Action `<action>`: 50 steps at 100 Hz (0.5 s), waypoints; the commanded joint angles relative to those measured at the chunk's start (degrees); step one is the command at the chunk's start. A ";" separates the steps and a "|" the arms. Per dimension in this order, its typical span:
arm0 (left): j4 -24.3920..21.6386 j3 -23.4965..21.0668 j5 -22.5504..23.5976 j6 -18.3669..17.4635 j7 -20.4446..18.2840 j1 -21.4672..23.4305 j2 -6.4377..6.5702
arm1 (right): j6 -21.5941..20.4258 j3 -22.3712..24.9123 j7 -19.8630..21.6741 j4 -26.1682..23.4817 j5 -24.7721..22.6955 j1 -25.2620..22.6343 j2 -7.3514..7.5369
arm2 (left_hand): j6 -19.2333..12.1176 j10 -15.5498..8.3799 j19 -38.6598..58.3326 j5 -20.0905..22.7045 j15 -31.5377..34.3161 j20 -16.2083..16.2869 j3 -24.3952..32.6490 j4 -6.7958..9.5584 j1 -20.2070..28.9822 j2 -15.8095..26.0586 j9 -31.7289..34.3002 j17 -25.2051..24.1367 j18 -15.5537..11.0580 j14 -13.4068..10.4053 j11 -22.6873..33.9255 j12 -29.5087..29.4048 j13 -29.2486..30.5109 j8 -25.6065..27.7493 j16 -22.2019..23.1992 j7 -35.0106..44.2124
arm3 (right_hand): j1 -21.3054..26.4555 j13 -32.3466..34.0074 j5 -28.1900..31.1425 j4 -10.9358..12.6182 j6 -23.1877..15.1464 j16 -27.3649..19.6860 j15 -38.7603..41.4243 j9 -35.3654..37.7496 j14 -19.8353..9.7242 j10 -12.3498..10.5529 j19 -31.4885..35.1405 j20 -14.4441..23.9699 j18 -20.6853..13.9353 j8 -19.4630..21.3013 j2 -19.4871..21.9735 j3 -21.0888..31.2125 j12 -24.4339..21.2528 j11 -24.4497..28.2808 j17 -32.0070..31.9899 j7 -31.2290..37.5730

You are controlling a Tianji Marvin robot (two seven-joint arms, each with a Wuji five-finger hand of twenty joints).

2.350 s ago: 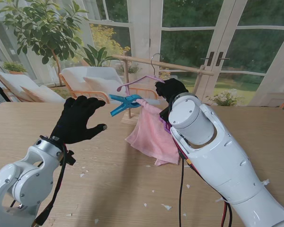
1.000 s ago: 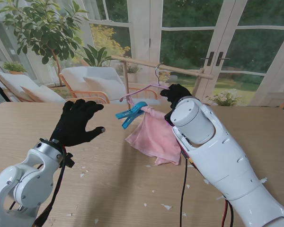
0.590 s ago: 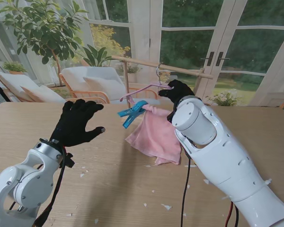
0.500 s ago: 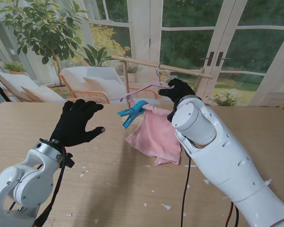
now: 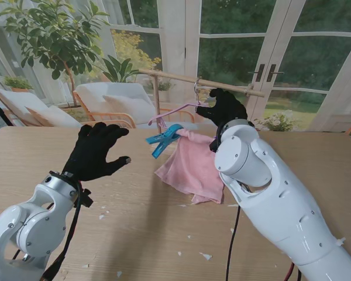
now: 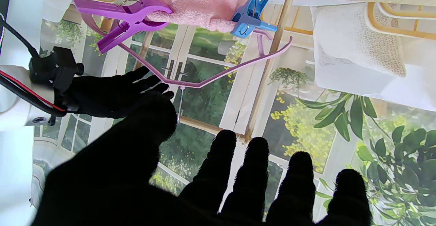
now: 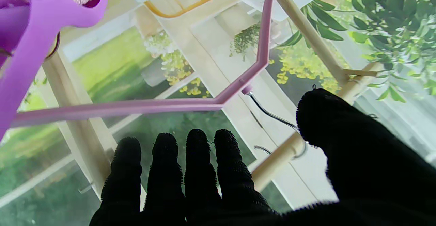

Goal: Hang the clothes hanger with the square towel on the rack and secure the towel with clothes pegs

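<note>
Pink hanger [image 7: 143, 107] hook [image 7: 272, 117] on rack rod [image 5: 222, 85] — just beyond right hand [image 5: 225, 108] fingertips, fingers spread, holding nothing. Left hand [image 5: 96, 149] splayed, empty. Towel [image 5: 190, 167] pegged blue [image 5: 162, 139], purple [image 6: 127, 20]. Withdraw right hand slowly — avoid snagging hook.

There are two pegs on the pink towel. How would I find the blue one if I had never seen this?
Find the wooden rack at the table's far edge, where a pink hanger hangs from the rail. A pink towel droops from the hanger onto the table. The blue peg grips the towel's left end, toward the left hand; the other peg, at the opposite end, is purple.
</note>
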 commanded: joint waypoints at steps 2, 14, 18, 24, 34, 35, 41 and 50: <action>-0.15 0.42 -0.35 0.06 -0.71 -0.16 -0.19 | -0.86 -0.13 0.41 -1.93 -1.35 -2.26 0.26 | -0.50 0.28 -1.41 0.09 -0.67 -0.70 -0.61 1.63 -0.17 1.70 0.14 -0.71 -1.94 -1.17 -0.50 0.17 -2.20 -0.19 -0.84 -0.65 | -2.24 -1.77 -1.21 -1.48 0.48 -0.73 -1.08 -1.91 -1.78 -0.91 -2.19 -1.24 -2.15 -1.01 0.22 0.19 -0.67 -1.35 -1.29 -1.19; -0.06 0.97 -0.73 0.24 -0.74 -0.44 -0.20 | -1.90 0.06 0.43 -4.82 -3.43 -5.04 0.68 | -0.50 0.41 -1.51 0.13 -0.67 -0.84 -0.76 1.66 -0.13 1.73 0.19 -0.68 -1.91 -1.14 -0.53 0.15 -2.19 -0.21 -0.87 -0.67 | -2.79 -1.36 -0.90 -1.32 0.71 -0.76 -1.01 -1.48 -1.38 -0.69 -2.47 -1.42 -1.50 -1.43 1.01 0.13 -0.80 -1.62 -0.89 -1.34; -0.02 1.16 -0.84 0.29 -0.71 -0.51 -0.21 | -2.65 0.10 0.14 -5.75 -4.33 -6.10 0.78 | -0.50 0.31 -1.53 0.12 -0.68 -0.88 -0.78 1.68 -0.10 1.85 0.13 -0.66 -1.91 -1.16 -0.59 0.13 -2.20 -0.22 -0.88 -0.69 | -2.87 -1.25 -0.68 -1.27 0.70 -0.73 -0.94 -1.30 -1.33 -0.54 -2.49 -1.41 -1.36 -1.50 1.13 0.15 -0.79 -1.62 -0.82 -1.30; 0.05 1.51 -1.12 0.47 -0.68 -0.61 -0.24 | -3.55 0.11 0.25 -7.59 -6.10 -7.81 1.14 | -0.54 0.47 -1.59 0.12 -0.71 -0.97 -0.93 1.69 -0.06 2.07 0.11 -0.65 -1.92 -1.11 -0.69 0.08 -2.25 -0.26 -0.92 -0.74 | -3.25 -1.07 -0.55 -1.11 0.64 -0.68 -0.81 -1.07 -1.12 -0.58 -2.44 -1.34 -0.64 -1.65 1.66 0.18 -0.80 -1.67 -0.66 -1.34; 0.09 2.20 -1.93 1.06 -0.52 -0.67 -0.32 | -6.04 0.19 -0.10 -10.61 -9.01 -11.12 1.59 | -0.61 0.43 -1.71 -0.02 -0.77 -1.16 -1.23 1.75 0.19 2.60 -0.02 -0.63 -2.05 -1.20 -0.87 -0.01 -2.41 -0.33 -0.98 -0.86 | -2.83 -0.81 -0.23 -0.68 -0.08 -0.58 -0.58 -0.57 -0.74 -0.97 -1.94 -0.85 1.20 -1.78 2.93 0.30 -0.84 -1.81 -0.41 -1.32; 0.09 2.27 -2.03 1.11 -0.51 -0.66 -0.33 | -6.34 0.21 -0.16 -10.91 -9.30 -11.47 1.63 | -0.62 0.43 -1.73 -0.03 -0.77 -1.19 -1.29 1.75 0.19 2.68 -0.09 -0.63 -2.08 -1.23 -0.92 -0.04 -2.41 -0.34 -0.99 -0.87 | -2.75 -0.85 -0.24 -0.65 -0.16 -0.57 -0.58 -0.55 -0.71 -0.99 -1.91 -0.82 1.24 -1.79 3.04 0.26 -0.85 -1.84 -0.41 -1.33; 0.11 2.68 -2.63 1.39 -0.30 -0.60 -0.41 | -8.12 0.38 -0.57 -12.80 -10.91 -13.69 1.87 | -0.68 0.35 -1.74 -0.05 -0.83 -1.28 -1.66 1.82 0.51 2.95 -0.11 -0.53 -1.91 -1.18 -1.08 -0.16 -2.50 -0.42 -1.08 -0.98 | -1.73 -0.64 0.10 -0.19 -0.94 -0.46 -0.35 -0.03 -0.61 -1.26 -1.66 -0.34 1.83 -1.75 3.69 -0.80 -0.87 -2.03 -0.39 -1.27; 0.06 3.22 -3.42 1.81 -0.10 -0.38 -0.50 | -11.34 0.61 -1.39 -15.41 -13.00 -17.09 2.20 | -0.79 0.22 -1.75 -0.21 -0.97 -1.36 -2.32 1.95 0.85 3.27 -0.52 -0.56 -1.95 -1.30 -1.53 -0.47 -2.75 -0.54 -1.27 -1.16 | -0.76 -0.45 0.71 0.09 -2.54 -0.48 -0.37 0.54 -0.66 -1.75 -1.65 -0.18 1.90 -1.61 3.36 -0.95 -0.93 -2.21 -0.13 -1.14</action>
